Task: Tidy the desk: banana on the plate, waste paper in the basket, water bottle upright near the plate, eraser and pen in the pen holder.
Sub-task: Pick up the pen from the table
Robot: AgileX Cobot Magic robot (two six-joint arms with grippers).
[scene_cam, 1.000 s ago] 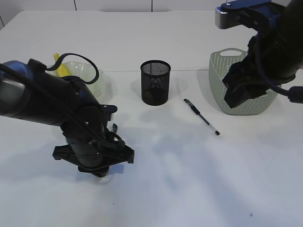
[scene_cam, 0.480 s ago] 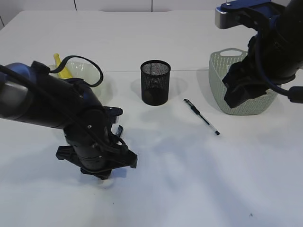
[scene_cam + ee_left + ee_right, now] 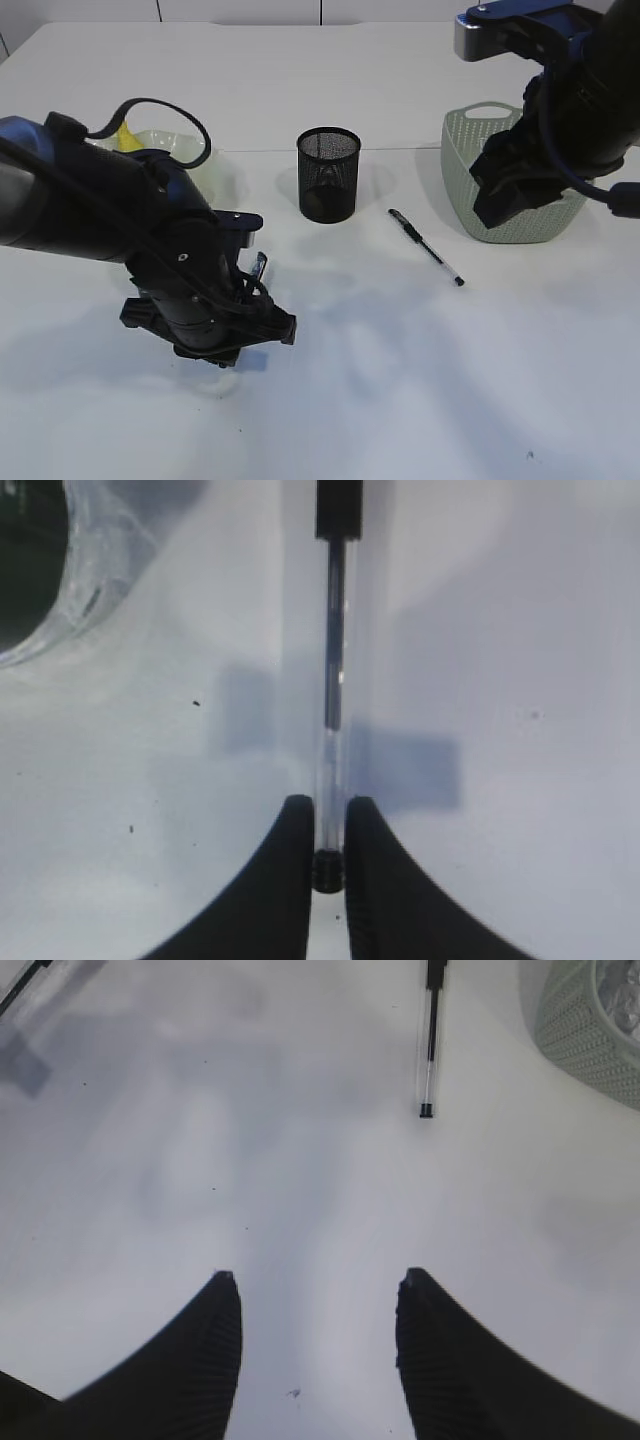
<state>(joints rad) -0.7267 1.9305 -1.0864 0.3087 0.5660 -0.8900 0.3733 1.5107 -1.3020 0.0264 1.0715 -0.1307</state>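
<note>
My left gripper (image 3: 330, 805) is shut on the end of a clear-barrelled pen with a black cap (image 3: 335, 680) and holds it just above the table. In the exterior view the left gripper (image 3: 232, 352) is low at front left, and the pen's (image 3: 258, 266) far end pokes out beside the arm. A second pen (image 3: 425, 245) (image 3: 430, 1050) lies on the table between the black mesh pen holder (image 3: 328, 175) and the green basket (image 3: 500, 215). My right gripper (image 3: 318, 1275) (image 3: 497, 205) is open and empty, in front of the basket. The banana (image 3: 123, 138) lies on the clear plate (image 3: 160, 143). Bottle and eraser are out of view.
The clear plate's rim (image 3: 85, 590) shows at the upper left of the left wrist view. The basket's wall (image 3: 585, 1030) is at the upper right of the right wrist view, with something pale inside. The table is white.
My left arm has shifted a little right and up with the pen, whose far end now shows beside the arm. The right arm has not moved.
</note>
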